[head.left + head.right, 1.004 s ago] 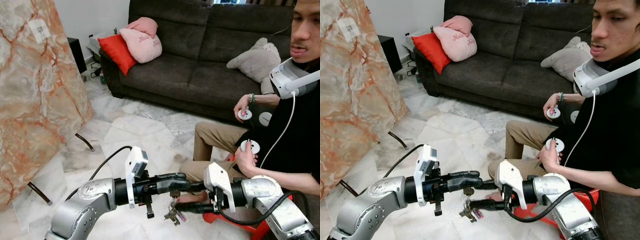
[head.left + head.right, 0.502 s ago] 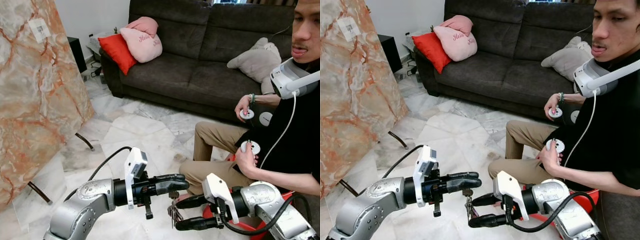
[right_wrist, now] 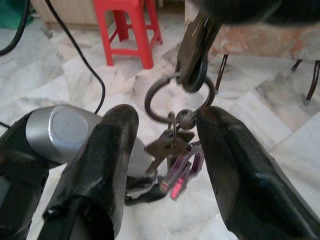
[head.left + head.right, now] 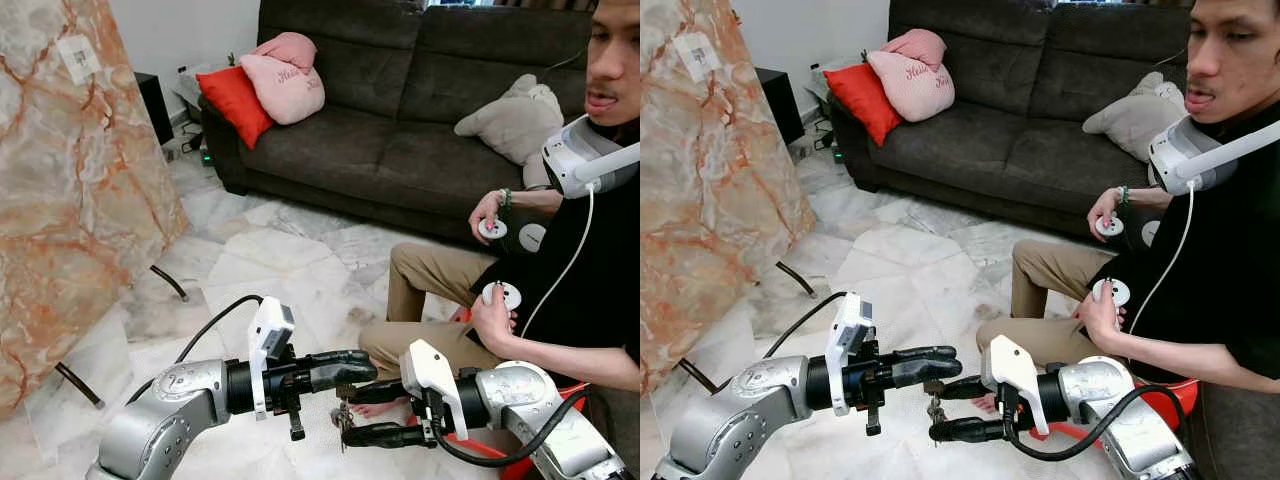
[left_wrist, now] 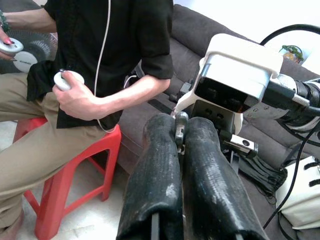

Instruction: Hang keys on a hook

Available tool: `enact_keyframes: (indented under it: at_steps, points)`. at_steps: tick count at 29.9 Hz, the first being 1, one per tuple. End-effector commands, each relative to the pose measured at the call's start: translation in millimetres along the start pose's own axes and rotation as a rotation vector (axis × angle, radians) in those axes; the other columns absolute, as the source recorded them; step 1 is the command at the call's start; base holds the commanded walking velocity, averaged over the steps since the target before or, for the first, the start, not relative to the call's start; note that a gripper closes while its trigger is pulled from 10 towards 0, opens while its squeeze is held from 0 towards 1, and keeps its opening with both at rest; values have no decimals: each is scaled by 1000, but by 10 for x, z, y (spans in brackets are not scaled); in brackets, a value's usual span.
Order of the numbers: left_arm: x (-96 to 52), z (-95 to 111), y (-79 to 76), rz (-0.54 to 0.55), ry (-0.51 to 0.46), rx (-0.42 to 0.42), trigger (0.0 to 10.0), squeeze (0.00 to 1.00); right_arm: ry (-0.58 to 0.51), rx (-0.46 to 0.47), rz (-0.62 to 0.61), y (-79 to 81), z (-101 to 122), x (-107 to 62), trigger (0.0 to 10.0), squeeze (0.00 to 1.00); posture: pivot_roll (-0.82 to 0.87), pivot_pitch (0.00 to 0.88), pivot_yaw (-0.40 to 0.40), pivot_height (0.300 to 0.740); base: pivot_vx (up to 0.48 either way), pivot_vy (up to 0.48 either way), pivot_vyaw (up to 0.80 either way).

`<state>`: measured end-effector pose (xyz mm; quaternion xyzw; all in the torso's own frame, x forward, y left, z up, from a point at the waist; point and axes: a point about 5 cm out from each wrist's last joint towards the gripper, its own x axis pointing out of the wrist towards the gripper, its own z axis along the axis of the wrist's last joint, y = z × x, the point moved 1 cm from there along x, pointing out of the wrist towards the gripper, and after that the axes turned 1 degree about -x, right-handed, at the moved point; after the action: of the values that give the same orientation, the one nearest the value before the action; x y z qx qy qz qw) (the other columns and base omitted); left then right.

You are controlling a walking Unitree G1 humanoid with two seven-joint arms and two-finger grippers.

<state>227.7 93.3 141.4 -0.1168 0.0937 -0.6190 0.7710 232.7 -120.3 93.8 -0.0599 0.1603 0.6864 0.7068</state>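
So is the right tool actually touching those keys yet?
Apart. The right wrist view shows the keys dangling between the right tool's open fingers, with gaps either side; the left tool holds them.

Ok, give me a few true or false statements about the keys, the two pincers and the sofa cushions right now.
1. The left pincer is shut on the keys. True.
2. The right pincer is clamped shut on the key ring. False: its fingers stand open on either side of the hanging keys.
3. The keys lie on the floor. False: they hang in the air.
4. A red cushion lies on the sofa. True.
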Motion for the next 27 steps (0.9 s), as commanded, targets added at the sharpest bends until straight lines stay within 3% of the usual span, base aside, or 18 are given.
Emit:
enact_keyframes:
  at_steps: [1, 14, 27]
  points:
    - [8, 10, -16, -16, 6, 13, 10000, 0, -19, -29, -23, -41, 69, -42, 10000, 0, 46, 0, -60, 740, 0, 0, 0]
    - [10, -2, -4, -13, 13, 18, 10000, 0, -90, -60, -145, -198, 178, -60, 10000, 0, 44, 0, -60, 740, 0, 0, 0]
    - [5, -23, 4, -6, 28, 21, 10000, 0, -119, -7, 11, -4, 178, -23, 10000, 0, 48, 0, -61, 740, 0, 0, 0]
